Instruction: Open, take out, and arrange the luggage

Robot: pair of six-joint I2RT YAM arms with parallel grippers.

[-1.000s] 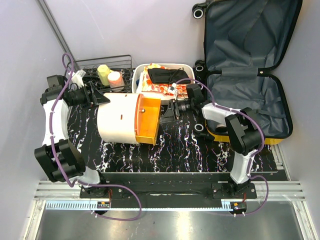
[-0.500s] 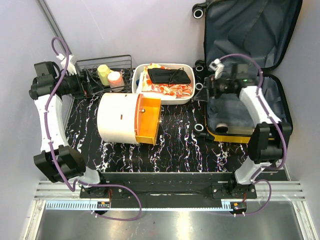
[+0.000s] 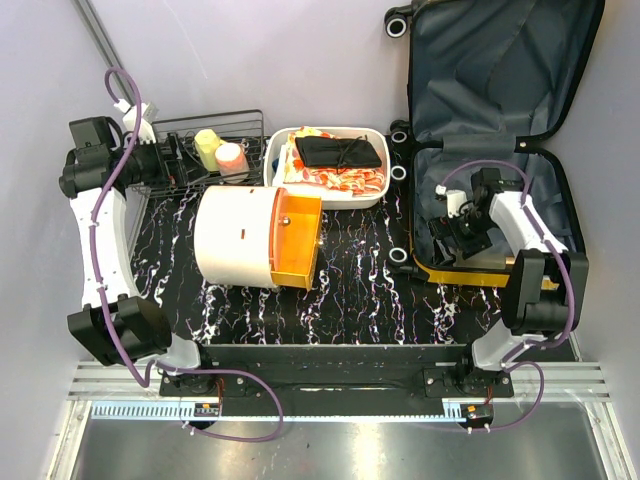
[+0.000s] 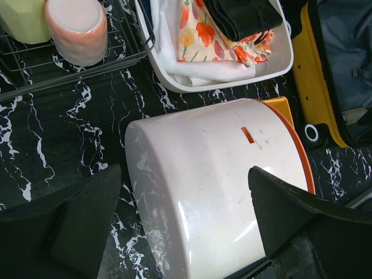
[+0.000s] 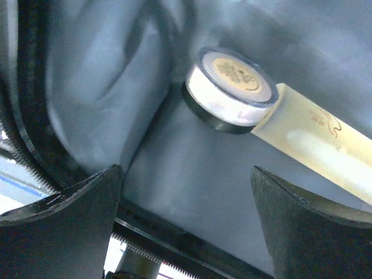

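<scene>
The luggage [image 3: 500, 150], a yellow suitcase with dark grey lining, lies open at the right, its lid leaning on the back wall. Its yellow edge [image 4: 311, 81] shows in the left wrist view. My right gripper [image 3: 452, 232] is inside the lower half, open [image 5: 186, 215] just above the lining and holding nothing. Ahead of it lie a round jar with a gold label [image 5: 229, 87] and a pale yellow tube [image 5: 317, 148]. My left gripper [image 3: 178, 163] hangs open at the back left. In its wrist view it [image 4: 186, 215] is above the cream-and-orange round container [image 4: 221, 186], apart from it.
The round container [image 3: 255, 237] lies on its side mid-table, open orange drawer to the right. Behind it stands a white tray [image 3: 372, 195] of folded clothes. A wire rack [image 3: 250, 120] with a yellow-green cup [image 3: 207, 148] and a pink cup [image 3: 231, 158] sits at the back left.
Both grippers have let go of the round container and opened. The right arm swung right, into the suitcase's lower half. The left arm drew back to the left, over the rack.
</scene>
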